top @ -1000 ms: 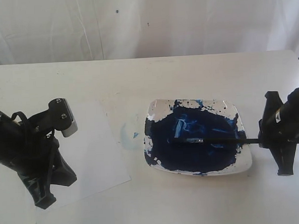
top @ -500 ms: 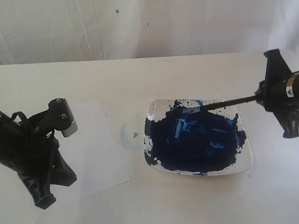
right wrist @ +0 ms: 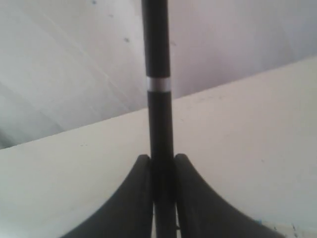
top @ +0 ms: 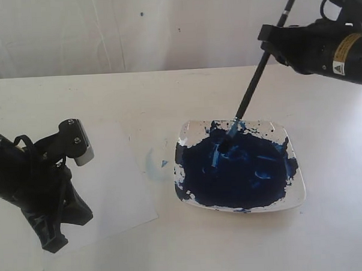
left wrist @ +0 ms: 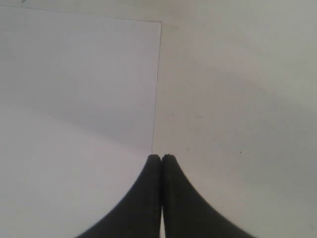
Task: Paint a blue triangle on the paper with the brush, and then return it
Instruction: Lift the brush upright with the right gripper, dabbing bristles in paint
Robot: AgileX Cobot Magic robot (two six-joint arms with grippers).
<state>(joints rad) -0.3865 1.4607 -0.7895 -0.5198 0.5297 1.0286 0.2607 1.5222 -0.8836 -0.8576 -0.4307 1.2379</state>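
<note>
A long thin black-handled paintbrush with a silver band (top: 251,90) is gripped by the right gripper (top: 268,46), whose jaws are closed narrowly on the handle (right wrist: 158,74). The brush is held steeply tilted. Its upper end is raised toward the right, and its bristle tip (top: 228,142) is lowered into the dark blue paint on the square white plate (top: 298,196).

The plain white rectangular sheet of paper (top: 120,186) is laid on the pale table (top: 167,94), well apart from the tip, on the plate's left. No painted outline is seen on it, so the loading of the brush is judged to be the step in hand.

The left gripper (top: 50,240) is found at the paper's edge (left wrist: 74,74), its jaws pressed together with nothing between them (left wrist: 161,158). Whether the sheet is pressed down by it cannot be told. That arm is nearer the paper, yet the brush must be carried leftward across the plate by the right one.
</note>
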